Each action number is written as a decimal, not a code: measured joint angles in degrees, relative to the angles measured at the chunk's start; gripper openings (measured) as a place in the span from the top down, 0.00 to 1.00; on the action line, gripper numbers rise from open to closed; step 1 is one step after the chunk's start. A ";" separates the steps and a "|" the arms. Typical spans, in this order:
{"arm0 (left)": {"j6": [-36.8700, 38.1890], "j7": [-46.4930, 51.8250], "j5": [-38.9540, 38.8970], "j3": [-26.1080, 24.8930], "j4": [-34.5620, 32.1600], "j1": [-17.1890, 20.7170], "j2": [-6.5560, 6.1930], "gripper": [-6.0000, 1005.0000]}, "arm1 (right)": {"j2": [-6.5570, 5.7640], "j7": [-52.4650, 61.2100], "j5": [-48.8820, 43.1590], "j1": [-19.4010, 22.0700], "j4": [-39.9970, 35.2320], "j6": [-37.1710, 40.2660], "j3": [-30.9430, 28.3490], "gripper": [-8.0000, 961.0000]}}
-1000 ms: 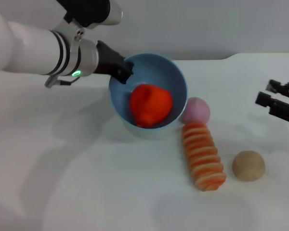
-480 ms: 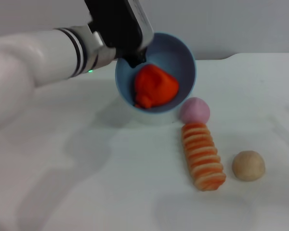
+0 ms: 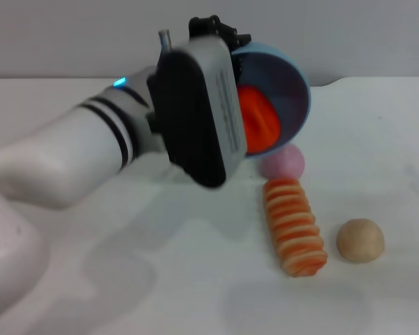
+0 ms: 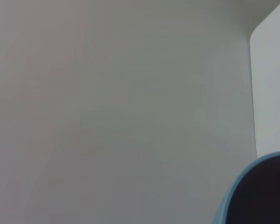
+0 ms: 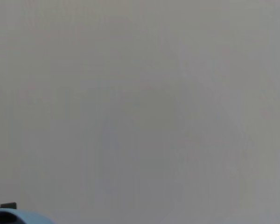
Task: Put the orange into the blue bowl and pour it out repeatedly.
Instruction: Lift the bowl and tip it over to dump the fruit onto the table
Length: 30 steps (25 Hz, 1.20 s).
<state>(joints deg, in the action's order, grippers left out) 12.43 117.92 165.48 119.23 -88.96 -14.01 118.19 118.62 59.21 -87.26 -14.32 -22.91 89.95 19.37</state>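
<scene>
1. Lifted higher and tipped more than a moment ago: smooth round blue bowl [image 3: 288, 91], up off the white bench [image 3: 160, 279], mouth turned sideways.
2. Inside the bowl: crinkly red-orange pepper [image 3: 258, 125].
3. Below, on the bench: pink ball [image 3: 283, 162], stripy roll [image 3: 295, 225], tan ball [image 3: 360, 240].
4. Only a blue rim edge [image 4: 233, 196] in the left wrist view.
5. Left gripper [image 3: 220, 35] raised, wrist rolled over, fingers clamped on the bowl's rim.
6. Right gripper out of sight.
</scene>
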 joint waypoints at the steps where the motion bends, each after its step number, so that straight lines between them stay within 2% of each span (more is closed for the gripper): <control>1: -1.01 -1.21 0.00 0.72 -0.26 0.82 0.06 0.99 | 0.00 0.00 0.00 -0.03 0.02 0.00 -0.01 0.28; 5: -5.41 -5.31 0.01 3.07 -0.73 3.18 -0.07 0.99 | -0.12 0.28 0.02 -0.34 0.09 -0.13 -0.04 0.28; 8: -12.95 -11.43 0.05 5.20 0.64 6.14 0.15 0.99 | -0.14 0.33 0.19 -0.47 0.16 -0.25 -0.04 0.28; 14: -20.13 -16.85 0.04 7.36 2.09 8.03 0.12 0.99 | -0.14 0.38 0.23 -0.53 0.24 -0.60 -0.05 0.28; 22: -28.57 -22.85 0.01 9.99 5.59 8.67 0.25 0.99 | -0.10 0.41 0.35 -0.62 0.58 -0.66 -0.04 0.28; 27: -37.69 -25.45 0.02 11.91 9.45 8.86 0.28 0.99 | -0.06 0.41 0.39 -0.63 0.61 -0.19 -0.04 0.28; 30: -39.59 -25.82 0.02 12.44 10.90 8.67 0.28 0.99 | -0.05 0.41 0.47 -0.69 0.60 -0.21 -0.04 0.28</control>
<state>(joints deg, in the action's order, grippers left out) -27.17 92.10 165.50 131.67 -78.06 -5.33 118.47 118.57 59.62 -86.79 -15.01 -22.31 89.74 19.33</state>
